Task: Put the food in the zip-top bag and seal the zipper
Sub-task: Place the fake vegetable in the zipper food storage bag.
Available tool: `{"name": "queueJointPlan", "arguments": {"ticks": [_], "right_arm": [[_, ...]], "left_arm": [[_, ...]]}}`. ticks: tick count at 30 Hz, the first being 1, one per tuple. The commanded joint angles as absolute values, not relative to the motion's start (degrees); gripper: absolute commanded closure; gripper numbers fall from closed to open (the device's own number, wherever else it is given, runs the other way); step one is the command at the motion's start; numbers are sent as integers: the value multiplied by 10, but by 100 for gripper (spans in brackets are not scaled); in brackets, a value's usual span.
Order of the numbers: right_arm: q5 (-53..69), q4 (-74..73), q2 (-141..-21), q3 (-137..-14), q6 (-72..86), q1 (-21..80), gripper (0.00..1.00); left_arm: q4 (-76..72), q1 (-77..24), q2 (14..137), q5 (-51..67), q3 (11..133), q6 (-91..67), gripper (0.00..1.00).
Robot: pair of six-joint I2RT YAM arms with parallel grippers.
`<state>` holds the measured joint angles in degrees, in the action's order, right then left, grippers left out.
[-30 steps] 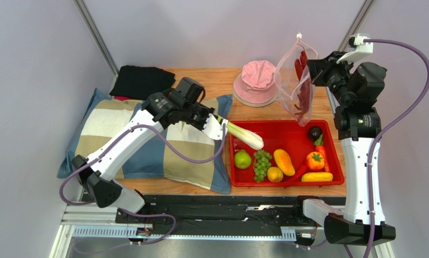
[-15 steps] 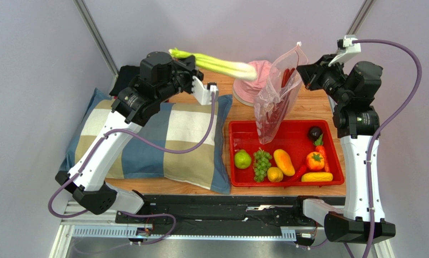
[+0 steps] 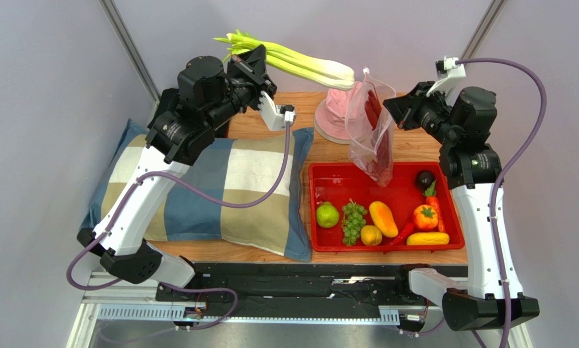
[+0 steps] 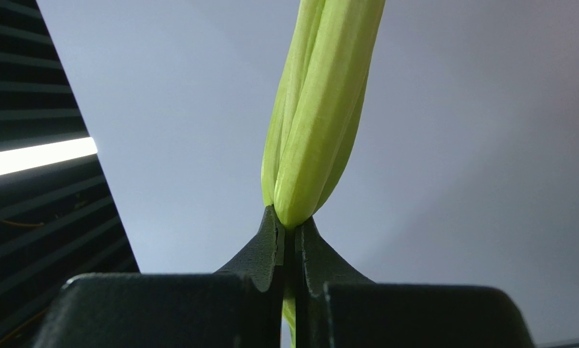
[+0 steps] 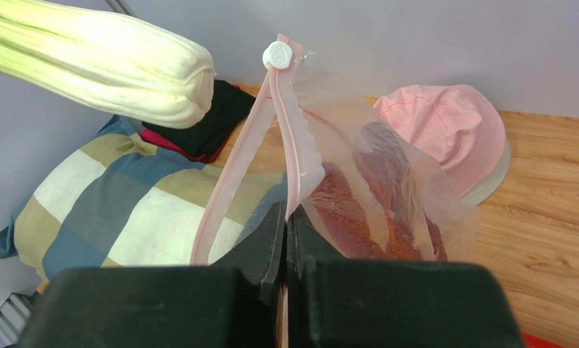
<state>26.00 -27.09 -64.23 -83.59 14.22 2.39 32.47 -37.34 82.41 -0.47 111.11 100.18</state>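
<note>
Left end effector [image 4: 289, 228] pinches celery stalk [image 3: 300, 63], right end effector [image 5: 286, 217] pinches zip-top bag [image 3: 372, 138] rim; narrow slack mouth may snag stalk.

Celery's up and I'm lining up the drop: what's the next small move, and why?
Probably ease the celery white end first toward the zip-top bag mouth: its tip sits just short of the opening, which the right fingers hold up by one edge.

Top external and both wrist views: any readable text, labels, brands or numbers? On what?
None readable in any view.
White slider on the zip-top bag: a raised mark, too blurred to read.
Celery stalk, red tray, pink hat: no print visible.
</note>
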Motion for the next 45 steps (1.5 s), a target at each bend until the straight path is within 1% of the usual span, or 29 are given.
{"name": "queueJointPlan", "arguments": {"ticks": [1,6,11,15,23,26,36,45], "right_arm": [[247,-237,-627,-829,158,40,100],[232,-234,-628,-822,167,51,100],[224,-217,-628,-826,183,73,100],[222,-215,-626,-830,193,90,100],[166,-211,-615,-815,215,146,100],[155,-206,-619,-818,228,160,100],[154,-209,-624,-814,267,189,100],[124,-216,-635,-819,331,220,100]], "left_arm": [[313,-395,815,13,1121,1046,100],[326,-405,814,26,1129,1063,100],[336,-424,802,31,1102,1094,100],[355,-431,810,17,1103,1102,100],[367,-458,830,1,1092,1129,100],[377,-470,842,-28,1092,1140,100],[399,-504,883,-83,1131,1081,100],[422,-556,885,-122,1104,1059,100]]}}
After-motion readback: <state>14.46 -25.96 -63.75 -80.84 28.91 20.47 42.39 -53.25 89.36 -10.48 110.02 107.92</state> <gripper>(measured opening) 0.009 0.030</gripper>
